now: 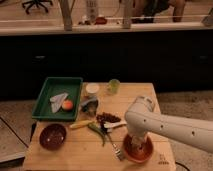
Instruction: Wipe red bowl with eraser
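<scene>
The red bowl [138, 151] is a shallow orange-red bowl at the front right of the wooden table [75, 150]. My white arm comes in from the right and bends down over it. My gripper [136, 143] reaches down into the bowl, just above its inside. The eraser is hidden under the gripper. The darker maroon bowl [52, 136] sits at the front left, apart from the arm.
A green tray [56, 98] at the back left holds a grey cloth and an orange ball [67, 104]. A small white cup [92, 89] and a green cup [114, 86] stand at the back. A fork [113, 145], a banana and other items lie mid-table.
</scene>
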